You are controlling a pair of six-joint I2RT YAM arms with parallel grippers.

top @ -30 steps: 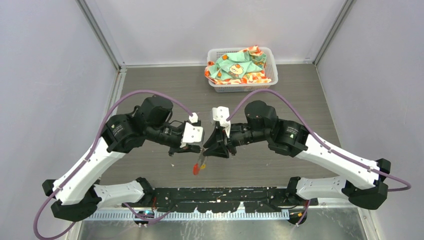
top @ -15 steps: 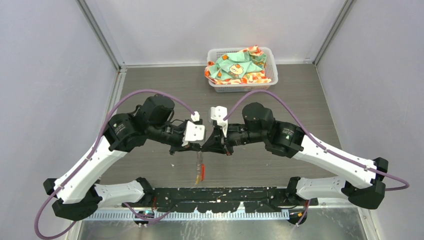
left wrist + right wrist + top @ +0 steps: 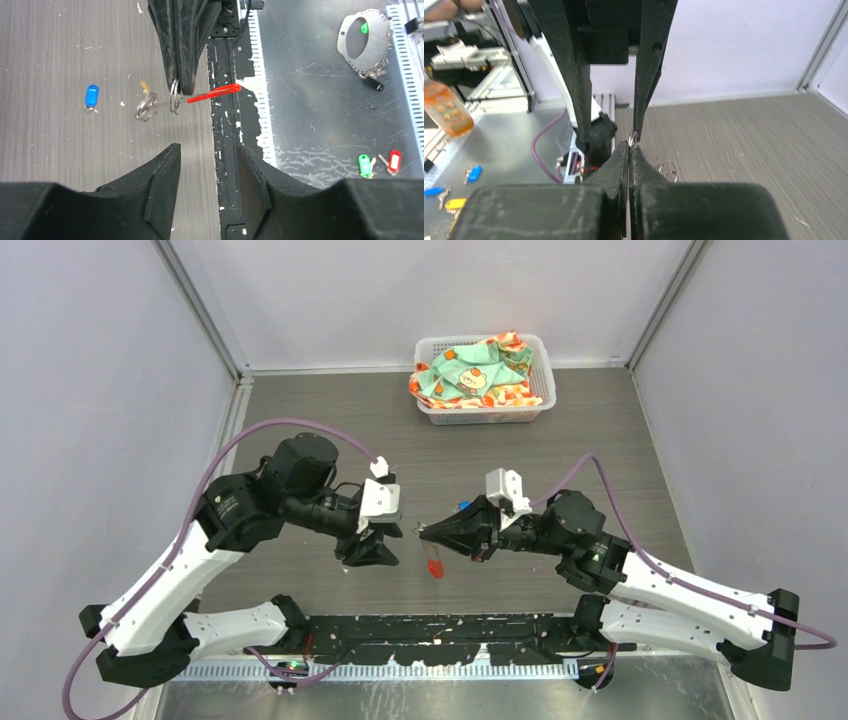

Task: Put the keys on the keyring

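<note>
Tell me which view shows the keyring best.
Left wrist: the keyring shows whole, with ring, bunch and red tag, hanging from the right claw. The top view shows mainly its small red tag below that claw. The right wrist shows just a sliver of ring between its shut fingertips and some metal loops beyond them.

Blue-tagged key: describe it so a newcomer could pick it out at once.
Start at the wood-grain table in the left wrist view. The right gripper hangs shut on the keyring. The blue-tagged key lies alone on the wood beside it, its tag blue where the keyring's long tag is red.
</note>
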